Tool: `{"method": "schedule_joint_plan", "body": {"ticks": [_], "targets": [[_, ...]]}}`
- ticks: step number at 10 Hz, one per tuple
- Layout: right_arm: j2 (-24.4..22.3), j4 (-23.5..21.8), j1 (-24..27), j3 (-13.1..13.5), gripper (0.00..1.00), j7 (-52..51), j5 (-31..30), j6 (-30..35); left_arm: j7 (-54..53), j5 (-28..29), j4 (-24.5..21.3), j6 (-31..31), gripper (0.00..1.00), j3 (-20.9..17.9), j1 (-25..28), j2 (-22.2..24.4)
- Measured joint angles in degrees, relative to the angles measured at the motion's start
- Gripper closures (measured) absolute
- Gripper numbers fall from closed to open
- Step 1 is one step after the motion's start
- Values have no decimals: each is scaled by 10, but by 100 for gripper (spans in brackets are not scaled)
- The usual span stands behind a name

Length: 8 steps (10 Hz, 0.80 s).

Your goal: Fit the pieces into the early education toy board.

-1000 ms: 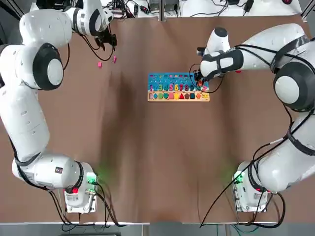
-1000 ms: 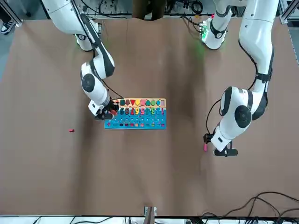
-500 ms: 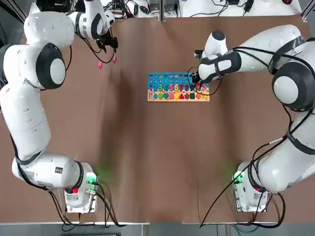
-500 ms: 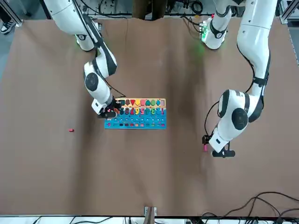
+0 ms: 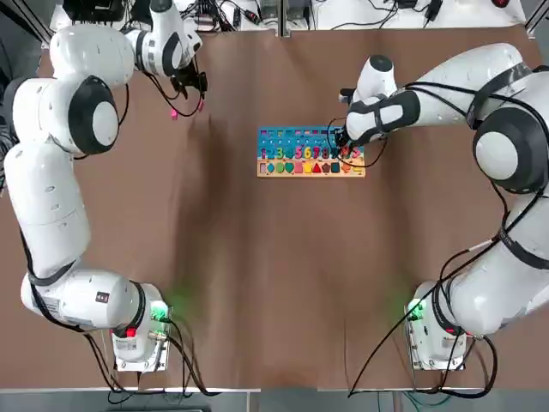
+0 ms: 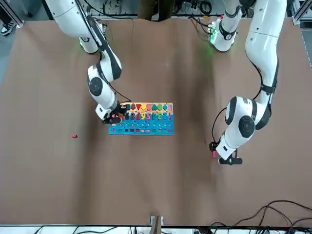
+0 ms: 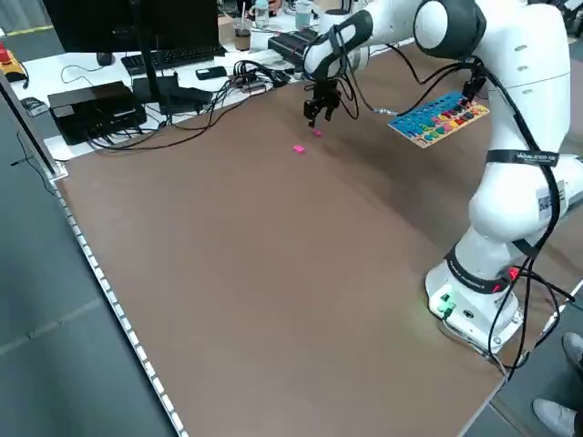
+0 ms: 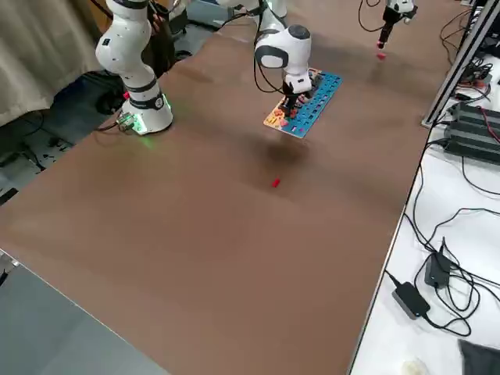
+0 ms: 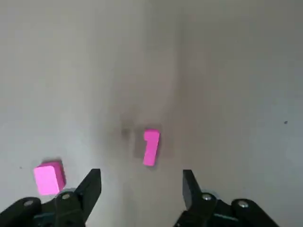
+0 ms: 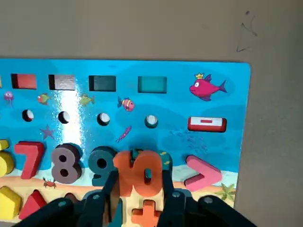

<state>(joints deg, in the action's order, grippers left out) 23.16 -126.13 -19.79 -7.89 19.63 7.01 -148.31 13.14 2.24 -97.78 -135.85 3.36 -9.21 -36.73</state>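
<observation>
The toy board (image 5: 310, 153) lies flat at mid-table, blue on top with coloured numbers and a wooden strip of shapes. My right gripper (image 10: 139, 189) is shut on an orange number piece (image 10: 138, 172), held over the board's (image 10: 142, 94) right end beside the 9. My left gripper (image 5: 189, 86) hovers open at the far left of the table. Below it lie two pink pieces: a slim one (image 9: 150, 147) in line with the gap between its fingers, and a block (image 9: 48, 178) off to one side. A small red piece (image 6: 74, 136) lies alone on the table, a short way from the board (image 6: 141, 118).
Brown tabletop surrounds the board on all sides. Cables, a monitor and boxes (image 7: 96, 105) sit on a bench beyond the table's far edge. Both arm bases (image 5: 137, 330) stand at the near edge.
My left gripper has drifted a little closer over the two pink pieces. My right gripper has shifted slightly at the board's right end, still holding the orange piece.
</observation>
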Motion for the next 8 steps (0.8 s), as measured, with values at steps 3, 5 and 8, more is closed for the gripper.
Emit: {"method": "schedule_joint_plan", "body": {"ticks": [3,5,8], "targets": [[6,-10,2,0,60,0,0,-20,3,0,-4,-29,23,0,-3,-7],[8,-11,2,0,60,0,0,-23,4,0,-7,-35,25,1,-6,-13],[8,-11,2,0,60,0,0,-23,4,0,-11,-35,27,0,-4,-13]]}}
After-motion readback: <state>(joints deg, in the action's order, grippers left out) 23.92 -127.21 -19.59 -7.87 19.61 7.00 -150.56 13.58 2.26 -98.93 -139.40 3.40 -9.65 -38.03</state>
